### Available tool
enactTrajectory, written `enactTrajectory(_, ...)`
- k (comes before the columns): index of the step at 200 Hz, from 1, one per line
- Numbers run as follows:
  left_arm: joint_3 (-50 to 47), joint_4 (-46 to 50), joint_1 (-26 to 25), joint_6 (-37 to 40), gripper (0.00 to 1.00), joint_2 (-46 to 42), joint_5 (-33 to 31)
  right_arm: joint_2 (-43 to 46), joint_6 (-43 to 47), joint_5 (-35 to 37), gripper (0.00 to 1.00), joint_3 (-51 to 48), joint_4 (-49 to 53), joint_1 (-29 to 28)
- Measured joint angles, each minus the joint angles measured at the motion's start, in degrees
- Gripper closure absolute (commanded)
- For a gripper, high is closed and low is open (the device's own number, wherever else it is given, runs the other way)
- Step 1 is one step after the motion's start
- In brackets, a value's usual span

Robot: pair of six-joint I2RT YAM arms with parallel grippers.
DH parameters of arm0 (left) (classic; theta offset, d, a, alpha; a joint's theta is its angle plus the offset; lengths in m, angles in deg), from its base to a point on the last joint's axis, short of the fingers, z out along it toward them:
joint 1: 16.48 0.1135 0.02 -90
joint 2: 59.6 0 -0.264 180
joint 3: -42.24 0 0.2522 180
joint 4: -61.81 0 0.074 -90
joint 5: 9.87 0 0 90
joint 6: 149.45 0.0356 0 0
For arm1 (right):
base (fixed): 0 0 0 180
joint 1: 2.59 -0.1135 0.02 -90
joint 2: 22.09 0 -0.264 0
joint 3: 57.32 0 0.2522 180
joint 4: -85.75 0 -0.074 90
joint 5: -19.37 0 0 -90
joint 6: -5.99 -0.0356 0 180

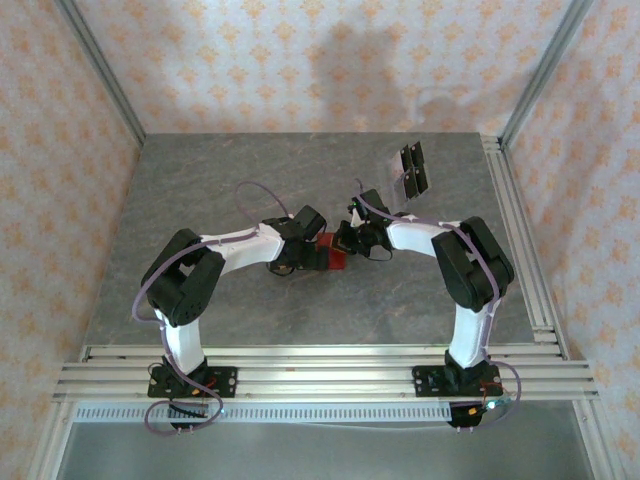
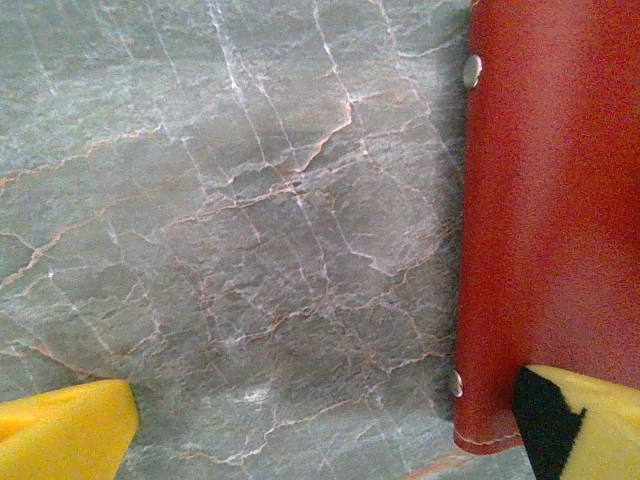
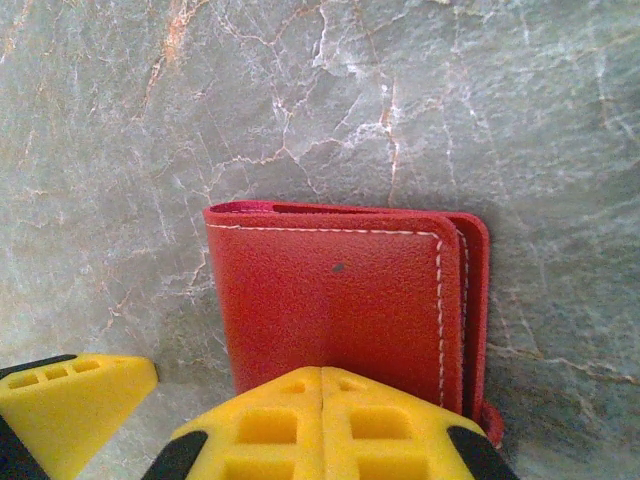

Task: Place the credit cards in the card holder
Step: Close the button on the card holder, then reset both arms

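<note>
Card holder [image 1: 330,256] lay folded shut near the bench ctr, btwn the two wrists, red outer face up. In the right wrist view it showed pale stitching along its edge and a small tab at one corner.

Left jaws stood wide apart. One yellow pad [image 2: 62,432] was over bare stone, the other [image 2: 590,425] over the holder's near corner, by a metal stud [image 2: 456,383]. Can't tell whether that pad pressed down or just hovered. Right jaws were shut, w/ both pads together across the holder's near edge and a left-arm pad off to the side above the bench.

Prob. reason both arms crowded in: the closed holder needs pinning on one side and opening from the other before any card goes in, and it looks light enough to slide. Credit cards [image 1: 413,170] sat as small dark rectangles grouped at the far right, well apart from the holder. None had been picked up, so the task looked to be at an early stage.

Bench [image 1: 200,200] was flat, grey, marble-look w/ pale & rusty veins. Aluminium rails [image 1: 300,365] ran along the near edge under both arm bases. Walls [image 1: 300,60] on 3 sides wore peach wallpaper w/ a small repeated motif, and a soft shadow fell on the back one.
</note>
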Motion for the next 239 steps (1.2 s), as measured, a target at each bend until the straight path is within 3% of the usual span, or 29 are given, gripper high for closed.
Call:
enactTrajectory(84, 0.5, 0.7, 0.0, 0.0, 0.01, 0.0, 0.0, -1.0, -1.6, -0.8, 0.70, 6.3, 7.8, 0.9)
enactTrajectory(147, 0.6, 2.9, 0.1, 0.5, 0.00, -1.6, -2.2, -0.4, -6.6, -2.3, 0.56, 9.0, 8.9, 1.7)
enactTrajectory(201, 1.5, 5.3, 0.0, 1.7, 0.00, -14.7, -5.7, 10.0, -5.5, -0.2, 0.40, 8.5, 11.9, 1.9)
enactTrajectory(239, 1.4, 5.0, 0.0, 3.7, 0.00, -27.8, -13.8, 23.4, -1.5, 5.3, 0.27, 4.4, 15.4, 3.5)
